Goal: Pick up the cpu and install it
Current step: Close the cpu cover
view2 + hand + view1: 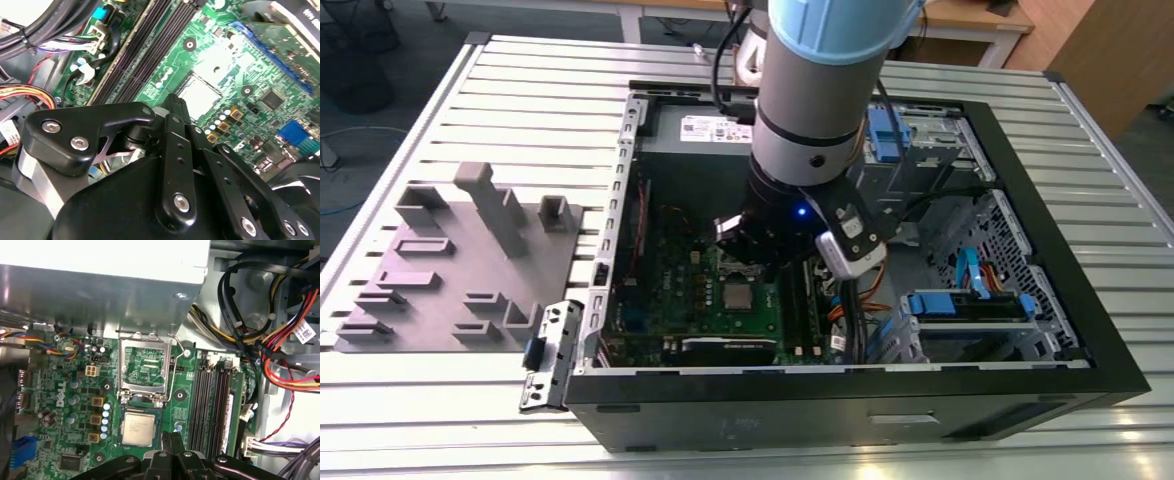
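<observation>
Your arm (814, 90) hung down into the open computer case (854, 400), which lay on the slotted metal surface (520, 90), with the grey tray (467, 270) of plastic blocks just beside the case on the exterior view's left. The tool (170, 436) was low over the green motherboard (70, 385), and as far as you could judge from the first wrist view its two black fingertips were together with only a thin seam between them and nothing clamped in them. The cpu (139, 426) was not in the tool: it lay flat in its socket on the motherboard, silver top up, and you could see it the same way in the second wrist view (198, 96) and as a small pale square under the arm in the exterior view (738, 296). In the first wrist view the fingertips stood just beside one edge of the cpu; whether they touched it you could not tell. The socket's metal frame (145, 338) was swung open, off the cpu, on the side away from the tool, so the chip's top was uncovered. The dark memory slots (212, 400) ran alongside the socket, and bundles of coloured cables (285, 335) hung past them near the case wall
</observation>
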{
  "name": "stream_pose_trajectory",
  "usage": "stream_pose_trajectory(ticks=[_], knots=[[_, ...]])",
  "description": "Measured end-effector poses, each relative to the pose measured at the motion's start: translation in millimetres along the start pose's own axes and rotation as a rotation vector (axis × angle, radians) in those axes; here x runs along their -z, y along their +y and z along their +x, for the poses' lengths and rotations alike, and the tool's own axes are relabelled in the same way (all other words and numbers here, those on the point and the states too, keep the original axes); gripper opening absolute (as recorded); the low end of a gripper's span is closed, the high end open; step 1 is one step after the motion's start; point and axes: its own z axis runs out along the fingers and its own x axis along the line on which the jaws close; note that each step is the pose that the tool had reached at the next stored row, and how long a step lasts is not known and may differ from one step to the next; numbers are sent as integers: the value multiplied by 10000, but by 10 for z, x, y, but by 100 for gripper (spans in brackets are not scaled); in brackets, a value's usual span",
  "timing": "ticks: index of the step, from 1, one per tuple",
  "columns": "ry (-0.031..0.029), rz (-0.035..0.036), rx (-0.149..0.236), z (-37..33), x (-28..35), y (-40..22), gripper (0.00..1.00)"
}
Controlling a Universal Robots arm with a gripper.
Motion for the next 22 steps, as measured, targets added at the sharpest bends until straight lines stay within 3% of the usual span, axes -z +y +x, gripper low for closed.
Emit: stream_pose_trajectory(ticks=[17,22], knots=[[-8,-64,199,-72,-64,198,11],[-8,-56,935,-74,-90,199,11]])
